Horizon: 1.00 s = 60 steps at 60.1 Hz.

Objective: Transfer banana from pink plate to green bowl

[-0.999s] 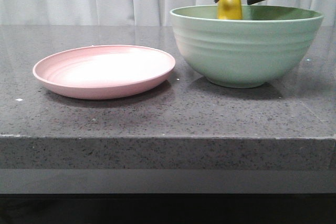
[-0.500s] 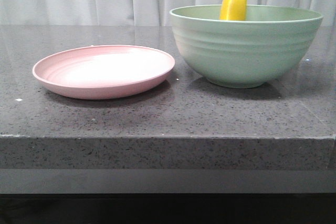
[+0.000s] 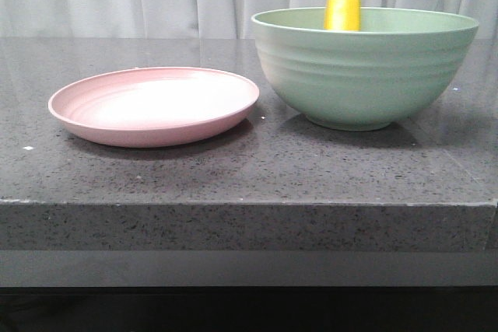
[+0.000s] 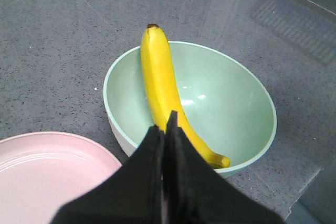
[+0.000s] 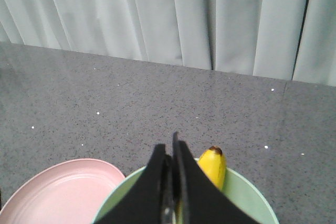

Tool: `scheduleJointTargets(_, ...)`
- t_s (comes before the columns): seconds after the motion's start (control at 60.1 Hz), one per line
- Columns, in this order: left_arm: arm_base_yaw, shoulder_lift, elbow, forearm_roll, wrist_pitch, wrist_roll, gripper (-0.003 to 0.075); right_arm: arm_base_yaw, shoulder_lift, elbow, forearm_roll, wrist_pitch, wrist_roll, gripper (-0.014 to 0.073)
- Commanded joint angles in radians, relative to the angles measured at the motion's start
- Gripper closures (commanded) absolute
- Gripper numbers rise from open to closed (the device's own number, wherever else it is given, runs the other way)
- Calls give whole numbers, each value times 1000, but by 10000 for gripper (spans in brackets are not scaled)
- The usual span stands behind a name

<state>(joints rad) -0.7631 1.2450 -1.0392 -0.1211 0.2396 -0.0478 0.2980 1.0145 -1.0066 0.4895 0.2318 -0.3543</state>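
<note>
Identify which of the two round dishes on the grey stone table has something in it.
The deep mint-green bowl: a yellow banana leans inside it. The shallow pink plate is bare.

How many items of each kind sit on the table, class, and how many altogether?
Banana: 1
Pink plate: 1
Green bowl: 1
Total: 3
</note>
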Motion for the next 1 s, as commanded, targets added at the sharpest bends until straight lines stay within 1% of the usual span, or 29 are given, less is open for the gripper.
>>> scheduleJointTargets(0.0,15,-36,-33,-9,-68,-2,741,-5,-111,50,-2,-90,-50,662)
scheduleJointTargets(0.133,88,-74,-8,14,-65,-2,741,-5,-278,197,-2,-145,-65,662)
scheduleJointTargets(0.283,227,-174,69,85,-81,-2,741,-5,-467,334,-2,-157,-65,662)
scheduleJointTargets(0.416,385,-321,173,110,-81,-2,741,-5,-614,431,-2,-157,-65,662)
scheduleJointTargets(0.583,521,-519,309,112,-88,0,741,-5,-735,502,-2,-138,-65,662)
scheduleJointTargets(0.699,567,-674,416,112,-92,0,741,-5,-775,521,-2,-75,-65,662)
scheduleJointTargets(0.816,572,-835,516,112,-94,0,741,-5,-776,521,-2,-7,-65,662)
scheduleJointTargets(0.982,572,-1028,619,112,-95,0,741,-5,-776,521,-2,0,-65,662)
